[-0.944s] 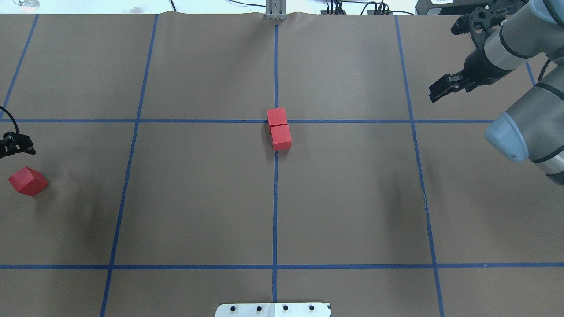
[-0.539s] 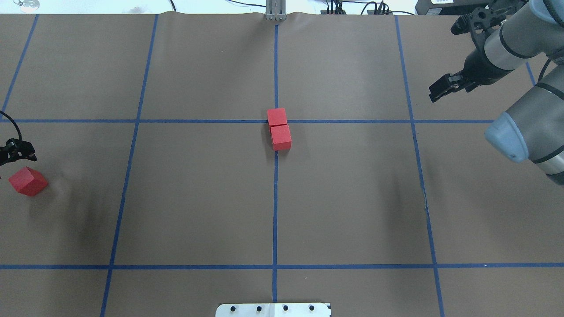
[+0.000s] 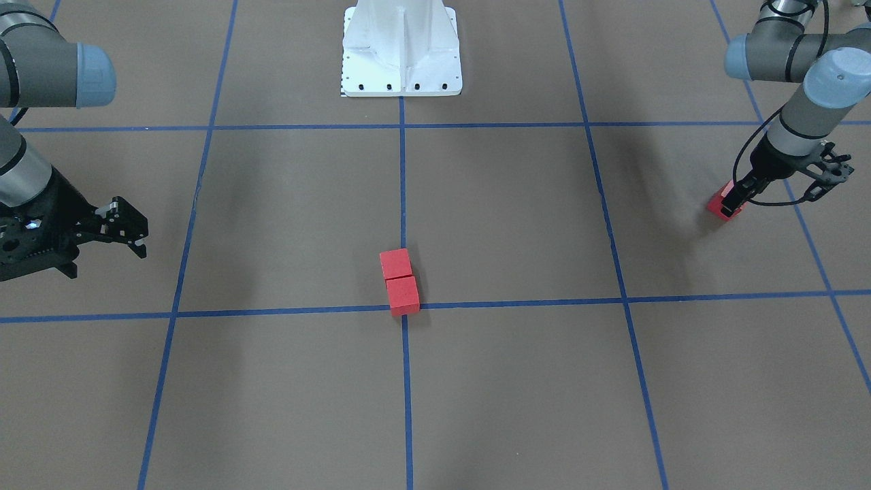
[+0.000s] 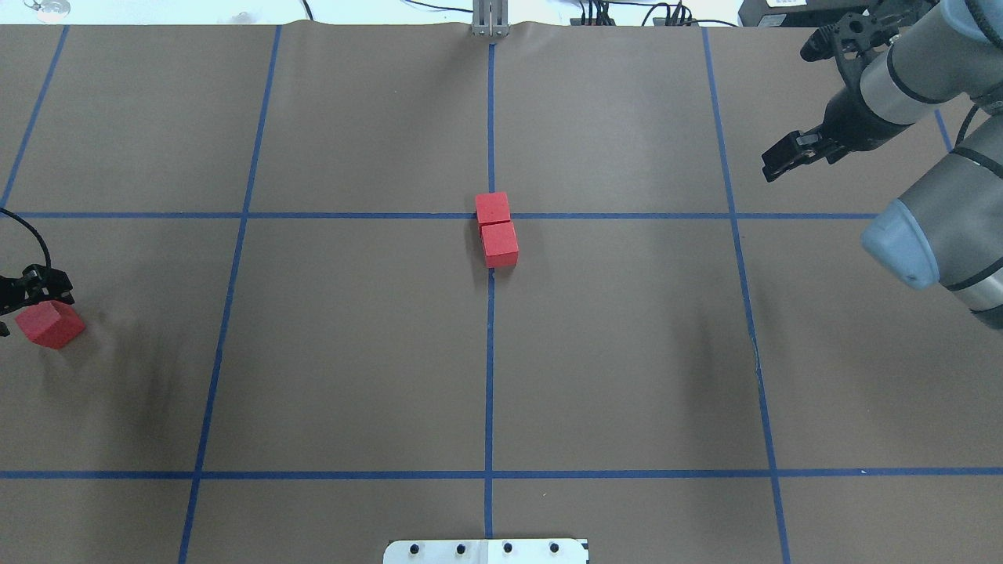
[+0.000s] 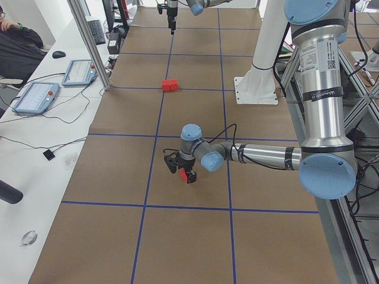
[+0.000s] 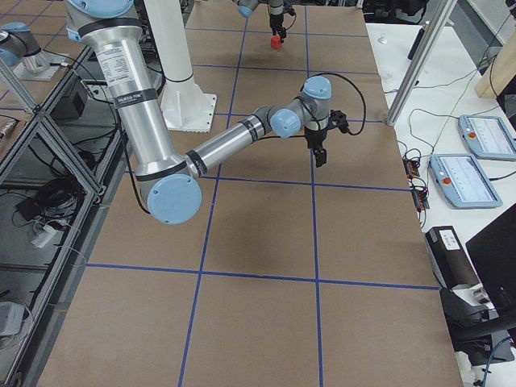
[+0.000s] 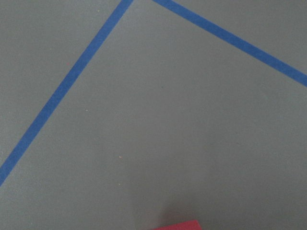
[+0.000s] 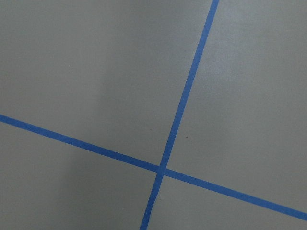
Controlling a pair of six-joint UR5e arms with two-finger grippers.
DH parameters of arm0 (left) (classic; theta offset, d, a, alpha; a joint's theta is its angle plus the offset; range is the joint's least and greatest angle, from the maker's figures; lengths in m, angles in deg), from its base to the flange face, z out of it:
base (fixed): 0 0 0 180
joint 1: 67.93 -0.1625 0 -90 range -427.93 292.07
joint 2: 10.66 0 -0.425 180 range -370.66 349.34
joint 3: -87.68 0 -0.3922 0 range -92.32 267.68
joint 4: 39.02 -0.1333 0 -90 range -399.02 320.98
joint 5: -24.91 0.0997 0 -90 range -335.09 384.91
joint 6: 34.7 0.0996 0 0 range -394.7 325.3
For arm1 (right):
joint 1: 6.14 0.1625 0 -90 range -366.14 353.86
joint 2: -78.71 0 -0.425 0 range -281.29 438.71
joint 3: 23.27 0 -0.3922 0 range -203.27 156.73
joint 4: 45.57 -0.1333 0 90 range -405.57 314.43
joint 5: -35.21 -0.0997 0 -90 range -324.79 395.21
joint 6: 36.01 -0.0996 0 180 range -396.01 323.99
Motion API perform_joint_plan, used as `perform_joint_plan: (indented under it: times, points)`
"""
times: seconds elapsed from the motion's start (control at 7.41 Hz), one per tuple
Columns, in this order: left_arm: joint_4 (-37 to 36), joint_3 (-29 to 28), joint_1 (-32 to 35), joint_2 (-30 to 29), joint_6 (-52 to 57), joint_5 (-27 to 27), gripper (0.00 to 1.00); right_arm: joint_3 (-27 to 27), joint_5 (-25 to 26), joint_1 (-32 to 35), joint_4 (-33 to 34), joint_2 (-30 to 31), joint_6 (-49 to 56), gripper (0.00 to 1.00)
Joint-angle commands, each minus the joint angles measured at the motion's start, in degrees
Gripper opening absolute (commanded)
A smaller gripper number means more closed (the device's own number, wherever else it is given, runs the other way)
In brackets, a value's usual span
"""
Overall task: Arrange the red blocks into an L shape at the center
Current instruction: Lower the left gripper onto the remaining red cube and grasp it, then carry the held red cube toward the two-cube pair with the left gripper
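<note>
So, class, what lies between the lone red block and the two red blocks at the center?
Between lone block and pair: only bare brown surface, crossed by one blue tape line; overhead view shows it.

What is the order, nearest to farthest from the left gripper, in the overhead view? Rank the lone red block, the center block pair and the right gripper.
From the left gripper:
1. Lone red block, right at it, left edge.
2. Center block pair, mid-table at the tape crossing.
3. Right gripper, far right.
</note>
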Motion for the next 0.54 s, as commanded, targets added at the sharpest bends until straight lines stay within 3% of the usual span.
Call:
perform_joint_plan:
  times: [0.0, 0.27, 0.4]
  points:
    - [0.05, -0.16, -1.19, 0.07, -0.33, 0.02, 1.00, 0.00, 0.04, -0.01, 0.00, -0.01, 0.00, 0.99]
    - [0.05, -0.51, -1.19, 0.07, -0.25, 0.11, 0.85, -0.01, 0.04, -0.01, 0.00, -0.09, 0.00, 0.99]
    - [0.13, -0.34, -1.19, 0.07, -0.33, 0.11, 0.62, -0.09, 0.04, -0.01, 0.00, -0.09, 0.00, 0.99]
